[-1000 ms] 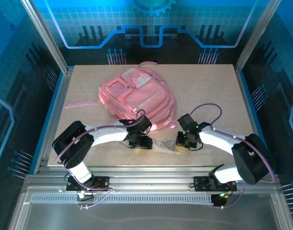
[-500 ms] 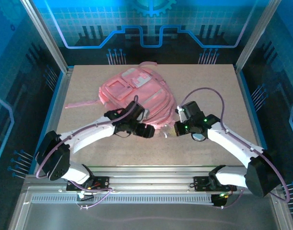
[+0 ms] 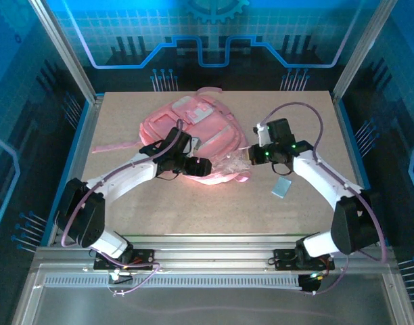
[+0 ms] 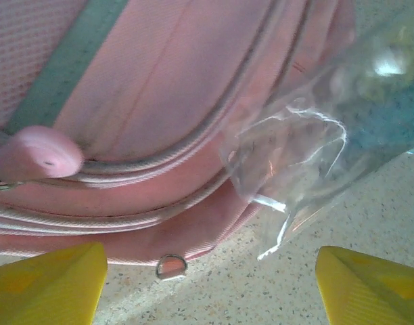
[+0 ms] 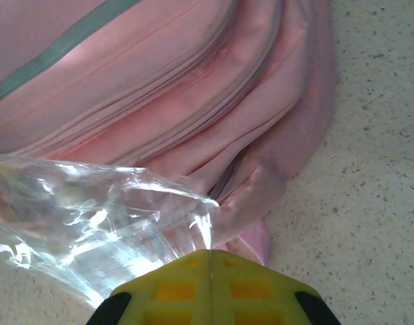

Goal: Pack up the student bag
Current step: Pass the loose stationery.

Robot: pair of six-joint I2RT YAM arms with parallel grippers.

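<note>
Right wrist view: the right tool (image 5: 211, 254) is clamped on a clear packet (image 5: 92, 217) at the student bag (image 5: 159, 88), which lies mid-counter (image 3: 302, 122). The left tool (image 3: 204, 168), fingers apart, should likely lift the zip lip before the packet goes in.

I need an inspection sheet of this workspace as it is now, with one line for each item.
Surface: speckled beige table, no spill seen.
Job's things: pink student bag lies flat toward the back; clear plastic bag is at its near edge.
Clutter: small grey flat item on the table, right of the student bag and apart from it.
Tools: left tool open, holding nothing, facing the bag's near edge; right tool shut on the clear plastic bag.
Cables: purple cables loop along both arms, no snag seen.
Surroundings: aluminium frame, blue panels.
</note>
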